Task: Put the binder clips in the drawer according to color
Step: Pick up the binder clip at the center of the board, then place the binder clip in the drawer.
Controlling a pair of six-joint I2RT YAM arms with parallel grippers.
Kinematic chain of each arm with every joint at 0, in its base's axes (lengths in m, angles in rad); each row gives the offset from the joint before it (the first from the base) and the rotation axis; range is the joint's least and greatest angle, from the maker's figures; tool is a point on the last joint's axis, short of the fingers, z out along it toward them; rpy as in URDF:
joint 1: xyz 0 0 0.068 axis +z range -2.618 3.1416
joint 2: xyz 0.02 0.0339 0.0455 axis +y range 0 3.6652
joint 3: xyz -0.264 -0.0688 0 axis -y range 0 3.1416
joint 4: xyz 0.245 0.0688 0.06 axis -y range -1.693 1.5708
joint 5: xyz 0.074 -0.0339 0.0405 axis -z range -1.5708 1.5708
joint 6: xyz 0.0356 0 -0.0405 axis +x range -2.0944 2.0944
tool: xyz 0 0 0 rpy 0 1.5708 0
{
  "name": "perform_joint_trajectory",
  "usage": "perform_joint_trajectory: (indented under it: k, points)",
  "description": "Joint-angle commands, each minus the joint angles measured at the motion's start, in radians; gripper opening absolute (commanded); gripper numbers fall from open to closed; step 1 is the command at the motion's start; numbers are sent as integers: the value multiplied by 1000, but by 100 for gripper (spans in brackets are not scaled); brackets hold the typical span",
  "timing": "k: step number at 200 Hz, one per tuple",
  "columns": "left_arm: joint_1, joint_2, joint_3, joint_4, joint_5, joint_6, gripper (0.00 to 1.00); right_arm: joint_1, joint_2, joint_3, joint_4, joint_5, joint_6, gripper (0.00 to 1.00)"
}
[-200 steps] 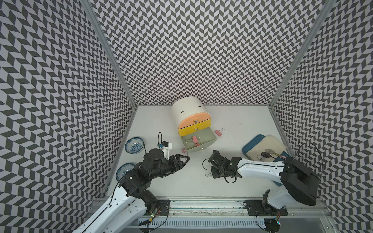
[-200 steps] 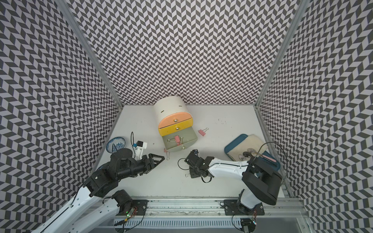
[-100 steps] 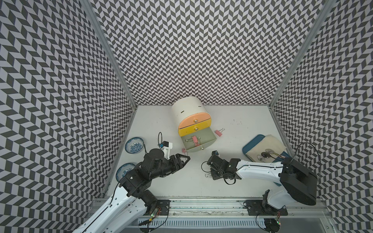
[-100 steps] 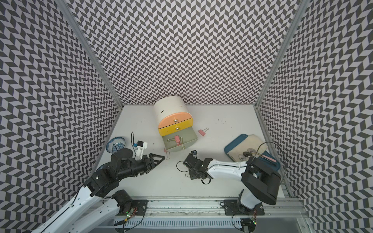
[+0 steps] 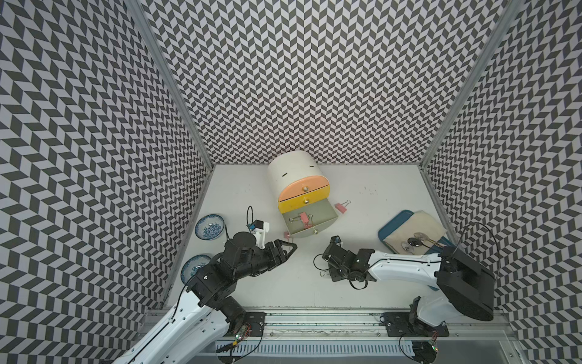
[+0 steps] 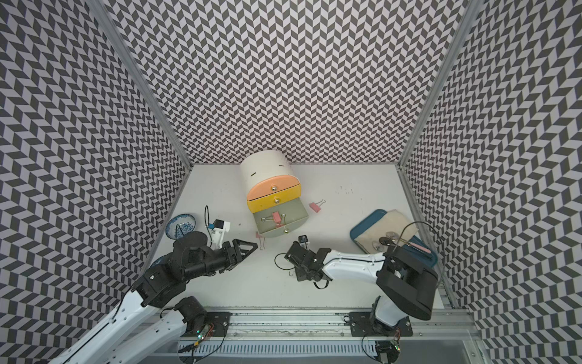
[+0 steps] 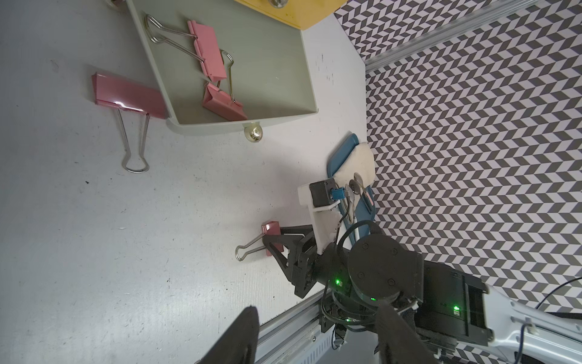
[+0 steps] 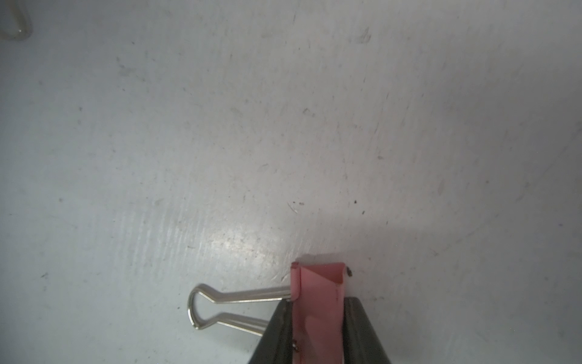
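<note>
at the front of the table (image 5: pixel 283 293), right-arm side: the right gripper (image 8: pixel 318 302) reaches low over the white surface, its two black fingers pressed on either side of the held clip (image 8: pixel 318 283).
held clip: pink body pinched between the fingers, silver wire handles sticking out sideways; at or just above the tabletop, cannot tell whether it touches.
left gripper (image 5: pixel 291 250): hovers near the front left corner of the drawer (image 5: pixel 324 212), fingers spread well apart, nothing between them.
drawer: grey-green bottom drawer of a small white rounded cabinet (image 5: pixel 293 171), pulled out; the peach and yellow drawers above it are closed.
inside the drawer: a flat clip (image 7: pixel 206 50), pink, with a second clip (image 7: pixel 222 105), also pink, touching it.
corner clip (image 7: pixel 126 96): pink, on the table tight against the drawer's front corner on the left-arm side, handles pointing away from the drawer.
side clip (image 5: pixel 340 207): pink, on the table just beside the drawer's other side.
left edge of the table: one blue patterned bowl (image 5: pixel 209 227); a nearer bowl (image 5: pixel 192 268) is partly hidden by the left arm.
right edge: a blue tray (image 5: pixel 393 219) carrying a cream cloth (image 5: pixel 419 220) and some spoons (image 5: pixel 420 237).
</note>
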Motion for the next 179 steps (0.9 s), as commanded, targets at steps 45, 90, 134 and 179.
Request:
perform_joint_trajectory:
  k: [45, 90, 134, 179]
  points:
    - [6, 11, 0, 41, -2, 4, 64, -43, -88, 32, -85, -39, 10, 22]
    - [7, 36, 1, 60, 0, 11, 64, -147, -194, 73, -116, -73, -29, 22]
    - [12, 110, 27, 97, 25, 40, 64, -262, -252, 177, -148, -92, -89, 22]
    - [42, 231, 77, 152, 99, 92, 64, -337, -198, 350, -148, -80, -174, 22]
